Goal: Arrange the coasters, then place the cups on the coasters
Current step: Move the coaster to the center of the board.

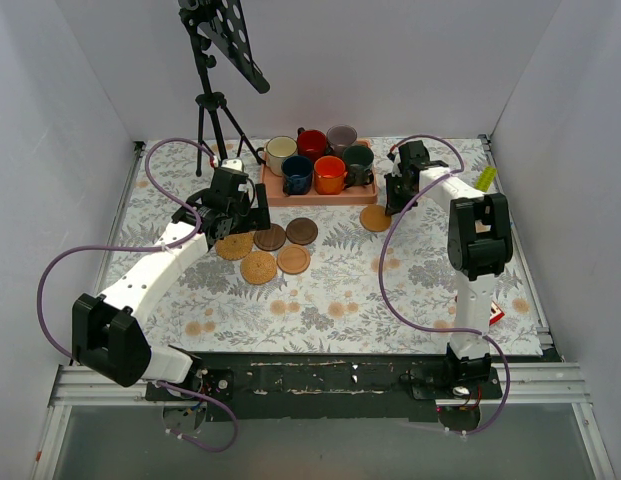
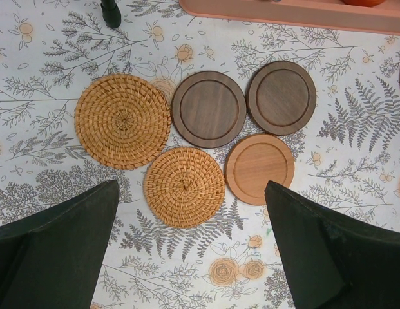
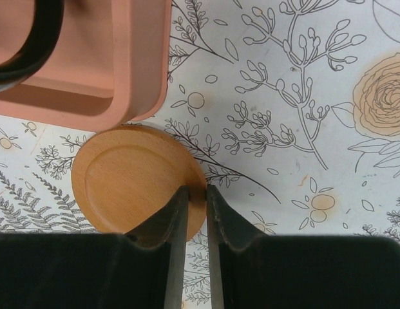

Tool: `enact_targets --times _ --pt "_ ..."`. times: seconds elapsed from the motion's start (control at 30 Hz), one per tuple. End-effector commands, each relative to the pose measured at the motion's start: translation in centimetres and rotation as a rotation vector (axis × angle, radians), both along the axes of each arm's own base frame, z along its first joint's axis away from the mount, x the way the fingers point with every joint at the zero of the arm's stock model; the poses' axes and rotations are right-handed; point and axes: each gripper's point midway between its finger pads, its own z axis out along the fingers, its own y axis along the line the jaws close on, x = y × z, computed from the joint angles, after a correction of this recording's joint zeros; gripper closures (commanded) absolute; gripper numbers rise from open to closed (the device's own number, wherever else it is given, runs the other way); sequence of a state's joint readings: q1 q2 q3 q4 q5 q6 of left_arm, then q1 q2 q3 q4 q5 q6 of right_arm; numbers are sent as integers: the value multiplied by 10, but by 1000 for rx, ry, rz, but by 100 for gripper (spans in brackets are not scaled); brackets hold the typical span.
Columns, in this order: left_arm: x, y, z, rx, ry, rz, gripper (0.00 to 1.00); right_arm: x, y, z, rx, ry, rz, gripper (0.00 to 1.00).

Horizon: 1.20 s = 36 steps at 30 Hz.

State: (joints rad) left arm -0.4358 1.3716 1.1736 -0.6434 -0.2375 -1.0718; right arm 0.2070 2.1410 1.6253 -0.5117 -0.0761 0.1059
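Note:
Several coasters lie in a cluster: two woven ones (image 2: 122, 121) (image 2: 184, 187), two dark brown (image 2: 209, 109) (image 2: 281, 97) and a tan one (image 2: 259, 168). My left gripper (image 2: 190, 190) hovers over them, wide open and holding nothing. A sixth, tan coaster (image 3: 132, 180) lies apart, just off the pink tray's corner (image 3: 142, 64). My right gripper (image 3: 196, 191) pinches its right rim, one finger on top of the disc and one outside it. The cups stand on the tray (image 1: 320, 197): cream (image 1: 280, 152), red (image 1: 312, 144), grey-lilac (image 1: 342, 137), navy (image 1: 296, 174), orange (image 1: 330, 174), dark green (image 1: 358, 160).
A black tripod stand (image 1: 215, 100) rises at the back left, one foot (image 2: 111, 13) close to the coaster cluster. White walls close in the table on three sides. A red-and-white card (image 1: 493, 313) lies by the right arm's base.

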Motion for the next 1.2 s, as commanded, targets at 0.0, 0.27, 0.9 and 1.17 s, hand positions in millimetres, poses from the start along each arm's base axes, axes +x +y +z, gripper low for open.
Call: enact_targets --times 0.0,0.27,0.9,1.17 --pt "5 -2 15 -9 -41 1 2 -19 4 -19 20 68 40 79" --pt "2 -4 14 -22 -40 -12 2 -42 6 -20 21 75 28 82" --pt "-9 -4 13 -48 -42 -33 2 -93 65 -28 -16 89 96 85" --pt "-13 -3 13 -52 -46 -33 2 -109 84 -29 -29 95 143 85"
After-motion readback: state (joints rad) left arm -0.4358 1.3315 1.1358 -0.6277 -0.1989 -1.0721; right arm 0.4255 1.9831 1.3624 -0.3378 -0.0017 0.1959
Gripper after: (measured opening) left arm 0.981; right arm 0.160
